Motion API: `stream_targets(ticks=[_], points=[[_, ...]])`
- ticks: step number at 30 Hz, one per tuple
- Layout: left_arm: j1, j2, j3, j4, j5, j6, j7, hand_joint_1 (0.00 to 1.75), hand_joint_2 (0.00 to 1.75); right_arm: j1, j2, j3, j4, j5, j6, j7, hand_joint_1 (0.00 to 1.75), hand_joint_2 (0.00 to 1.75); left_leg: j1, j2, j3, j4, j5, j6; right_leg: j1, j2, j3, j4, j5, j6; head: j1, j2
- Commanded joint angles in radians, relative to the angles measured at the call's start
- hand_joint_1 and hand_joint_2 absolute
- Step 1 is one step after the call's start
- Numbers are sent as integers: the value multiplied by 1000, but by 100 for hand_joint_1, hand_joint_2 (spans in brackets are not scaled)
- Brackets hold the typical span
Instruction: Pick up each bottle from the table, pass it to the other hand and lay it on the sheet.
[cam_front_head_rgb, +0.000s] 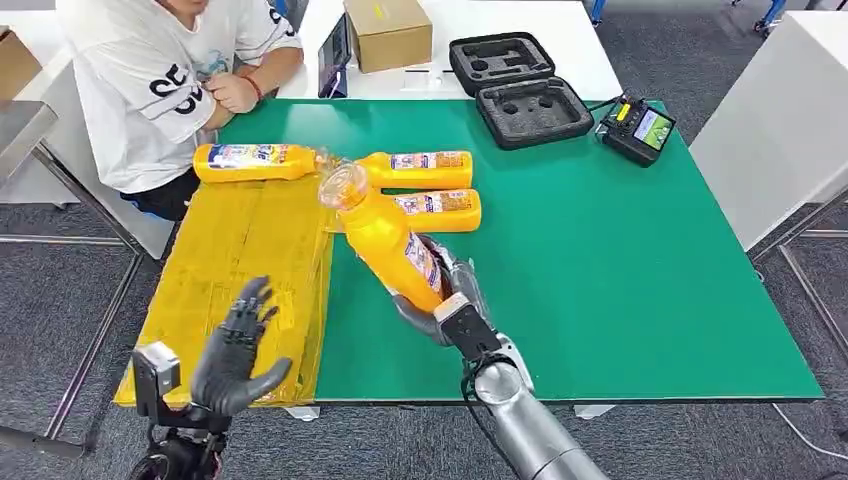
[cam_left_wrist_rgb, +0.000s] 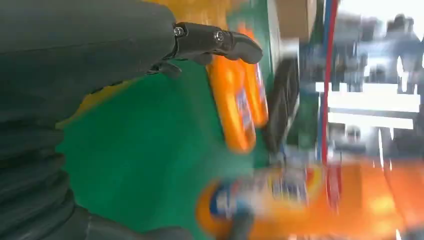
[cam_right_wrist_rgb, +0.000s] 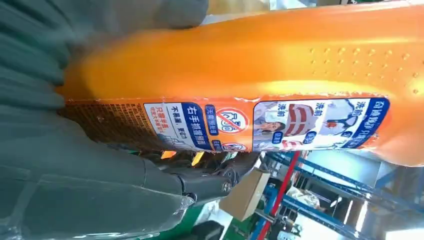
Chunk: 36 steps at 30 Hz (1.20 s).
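- Your right hand (cam_front_head_rgb: 445, 300) grips the base of an orange bottle (cam_front_head_rgb: 385, 235), lifted and tilted, its clear cap end leaning toward the far left over the green table (cam_front_head_rgb: 640, 270).
- Your left hand (cam_front_head_rgb: 235, 350) hovers with fingers spread, holding nothing, over the near edge of the yellow sheet (cam_front_head_rgb: 240, 260).
- The sheet is crinkled and glossy, lying along the table's left edge; it overhangs the near left corner.
- One bottle (cam_front_head_rgb: 255, 161) lies on its side at the sheet's far end; two more bottles (cam_front_head_rgb: 425, 170) lie flat, side by side, just past the raised one.
- There's open green room across the whole right half, out to the right edge.
- A black foam-lined case (cam_front_head_rgb: 520, 90) and a handheld controller (cam_front_head_rgb: 637, 130) sit near the far right corner.
- A person (cam_front_head_rgb: 160, 80) sits at the far left corner.
- The left wrist view is motion-blurred; labels there can't be read.
- In the right wrist view the smooth bottle with its dimpled patch sits between your fingers.
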Motion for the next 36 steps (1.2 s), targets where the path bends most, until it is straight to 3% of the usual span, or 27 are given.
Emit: stream_targets(ticks=[1, 12, 21, 36], points=[[-66, 33, -123, 65, -16, -60, 14, 0, 175, -14, 58, 121, 172, 5, 33, -1, 175, 175, 1, -1, 4, -1, -1, -1, 1, 0, 4, -1, -1, -1, 0, 0], [-66, 33, -123, 65, -16, -60, 14, 0, 175, -14, 58, 121, 172, 5, 33, -1, 175, 175, 1, -1, 4, -1, -1, -1, 0, 1, 4, -1, -1, -1, 0, 0], [-114, 49, -138, 126, -7, -52, 26, 0, 175, -22, 119, 285, 307, 56, 90, -1, 175, 175, 1, 0, 5, -2, -1, -2, 1, 1, 4, -1, -1, -1, 0, 0], [-106, 59, -126, 129, 20, -40, 24, 0, 175, -38, 122, 318, 365, 54, 127, -1, 175, 175, 1, -1, 4, -1, -1, -1, 0, 0, 4, -1, -2, -1, 0, 0]])
